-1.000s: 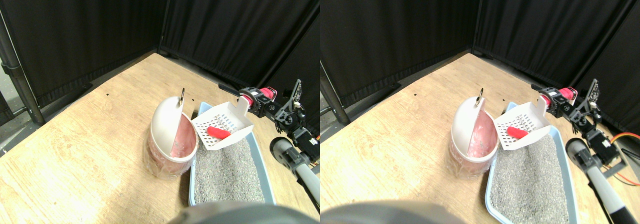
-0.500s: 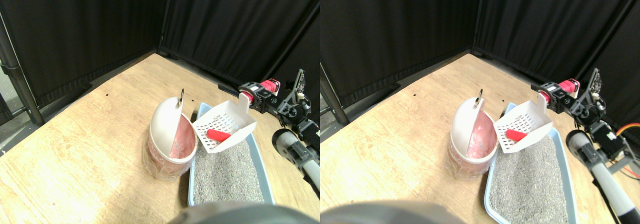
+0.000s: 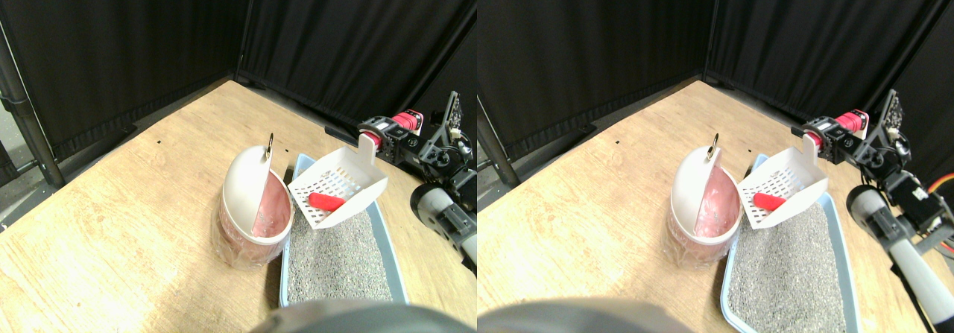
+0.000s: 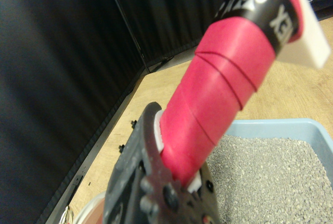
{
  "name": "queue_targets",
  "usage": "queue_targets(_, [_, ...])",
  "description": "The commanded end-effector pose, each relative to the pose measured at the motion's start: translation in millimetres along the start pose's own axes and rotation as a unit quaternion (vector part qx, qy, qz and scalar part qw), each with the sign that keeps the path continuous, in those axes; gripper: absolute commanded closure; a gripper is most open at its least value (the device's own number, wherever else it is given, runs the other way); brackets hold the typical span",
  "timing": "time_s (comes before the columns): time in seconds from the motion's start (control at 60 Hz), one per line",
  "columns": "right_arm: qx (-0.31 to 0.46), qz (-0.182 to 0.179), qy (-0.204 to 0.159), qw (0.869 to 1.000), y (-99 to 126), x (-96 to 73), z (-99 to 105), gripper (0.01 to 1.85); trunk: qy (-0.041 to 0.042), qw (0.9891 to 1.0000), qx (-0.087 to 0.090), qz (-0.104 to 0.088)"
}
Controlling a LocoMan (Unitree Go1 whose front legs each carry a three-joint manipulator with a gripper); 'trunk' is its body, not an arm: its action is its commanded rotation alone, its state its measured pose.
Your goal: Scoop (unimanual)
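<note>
Black curtains close off the back and sides of your work area, w/ a light wood-grain floor [image 3: 112, 221] underneath.

Your right gripper [image 3: 387, 141] sits past the far end of a pale blue plastic litter tray [image 3: 395, 262] filled w/ grey granular litter [image 3: 335, 258]. In the wrist view the jaws look clamped tight around the base of the pink tape-wrapped handle [image 4: 218, 94] — closed onto it, no slack visible between jaw and wrap.

From the fingers, the handle runs out to a white slotted plastic scoop [image 3: 339, 188], held up off the litter and tilted so its open mouth dips away from the gripper. A small red cylindrical piece [image 3: 326, 201] lies in the scoop bowl, toward that low mouth end, well out from the fingers. Just beyond the scoop mouth, on the side away from the gripper, stands a white dome-lidded bin w/ pink liner [image 3: 253, 206], its opening facing the scoop; scoop lip and bin rim look near touching, can't tell for sure.

Judging by this, you're at the dump step: red piece lifted out, bin not yet fed. To do it well:
- get the scoop lip over the bin opening before tipping more, else the piece drops back on the tray edge.
- roll the wrist slowly; the piece looks free to slide.
- keep the clamp firm, since a long handle means leverage on the jaws.
</note>
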Motion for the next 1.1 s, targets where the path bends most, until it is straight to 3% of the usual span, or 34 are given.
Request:
queue_targets(0.017, [0.000,-0.006,-0.019,1.000,1,-0.2,4,1.81,-0.0108,0.9996,-0.007,0.026])
queue_targets(0.2, [-0.019,-0.022,-0.046,0.999,4,2.5,-1,1.81,-0.0091,0.9996,-0.006,0.025])
queue_targets(0.317, [-0.025,-0.020,-0.095,0.995,8,10.6,-12,1.76,-0.0103,0.9996,-0.008,0.023])
queue_targets(0.333, [-0.020,-0.014,-0.133,0.991,9,14.1,-18,1.72,-0.0103,0.9996,-0.008,0.023])
queue_targets(0.4, [-0.016,-0.011,-0.145,0.989,11,15.7,-23,1.68,-0.0103,0.9996,-0.008,0.023])
queue_targets(0.483, [-0.036,-0.020,-0.142,0.989,14,15.7,-24,1.81,-0.0085,0.9997,-0.008,0.022])
queue_targets(0.567, [-0.046,-0.025,-0.145,0.988,16,14.9,-23,1.81,-0.0079,0.9997,-0.009,0.022])
queue_targets(0.767, [-0.033,-0.039,-0.105,0.993,11,8.6,-11,1.81,-0.0094,0.9997,-0.009,0.021])
queue_targets(1.1, [-0.023,-0.056,-0.109,0.992,-3,1.5,5,1.79,-0.0067,0.9998,-0.009,0.018])
